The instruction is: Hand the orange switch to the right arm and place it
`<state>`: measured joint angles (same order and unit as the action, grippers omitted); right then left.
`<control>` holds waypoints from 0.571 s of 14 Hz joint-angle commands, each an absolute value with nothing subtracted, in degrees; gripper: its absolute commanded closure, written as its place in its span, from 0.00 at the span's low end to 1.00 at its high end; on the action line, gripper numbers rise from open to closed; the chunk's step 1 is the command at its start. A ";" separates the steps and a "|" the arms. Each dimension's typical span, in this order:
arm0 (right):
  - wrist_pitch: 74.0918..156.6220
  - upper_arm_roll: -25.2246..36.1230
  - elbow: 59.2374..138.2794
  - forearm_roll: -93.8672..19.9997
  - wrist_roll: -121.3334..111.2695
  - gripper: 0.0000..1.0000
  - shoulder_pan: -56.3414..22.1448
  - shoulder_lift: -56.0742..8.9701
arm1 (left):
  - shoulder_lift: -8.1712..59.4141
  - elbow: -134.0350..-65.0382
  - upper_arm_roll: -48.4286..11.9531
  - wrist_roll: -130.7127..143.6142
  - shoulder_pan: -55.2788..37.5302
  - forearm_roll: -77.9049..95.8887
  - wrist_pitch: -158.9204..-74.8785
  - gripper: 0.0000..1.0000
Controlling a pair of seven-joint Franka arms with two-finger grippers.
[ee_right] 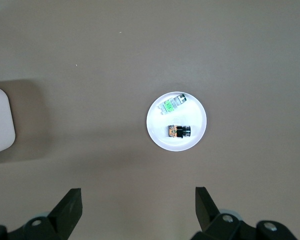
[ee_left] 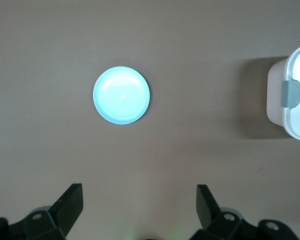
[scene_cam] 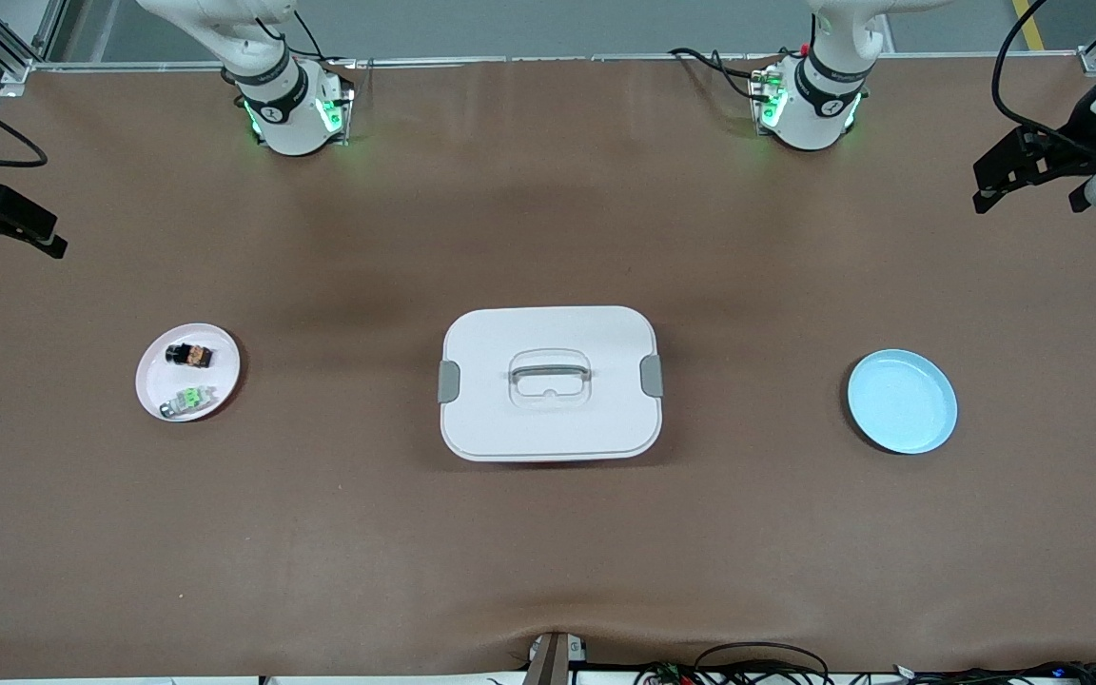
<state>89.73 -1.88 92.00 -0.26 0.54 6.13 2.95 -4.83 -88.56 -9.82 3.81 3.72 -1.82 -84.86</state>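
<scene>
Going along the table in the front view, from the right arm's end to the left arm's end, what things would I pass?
Small white plate holding two tiny switches, black-and-orange and grey-and-green → white lidded box with grey clips → empty light blue plate.

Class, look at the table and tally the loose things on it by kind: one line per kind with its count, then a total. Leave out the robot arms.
Plates: 2, a white plate and a blue plate
Switches: 2, an orange switch and a green switch, both on the white plate
Lidded boxes: 1, a white box
Total: 5
</scene>
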 commanded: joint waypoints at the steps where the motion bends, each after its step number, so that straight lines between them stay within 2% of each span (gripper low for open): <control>1: 88.86 -2.37 90.53 -0.26 0.00 0.00 6.86 2.46 | -5.28 -88.33 -9.58 2.29 4.04 -0.53 -83.94 0.00; 8: 89.03 -2.37 90.44 -0.18 0.00 0.00 6.86 2.46 | -3.60 -86.22 -9.84 3.34 3.96 -0.97 -84.11 0.00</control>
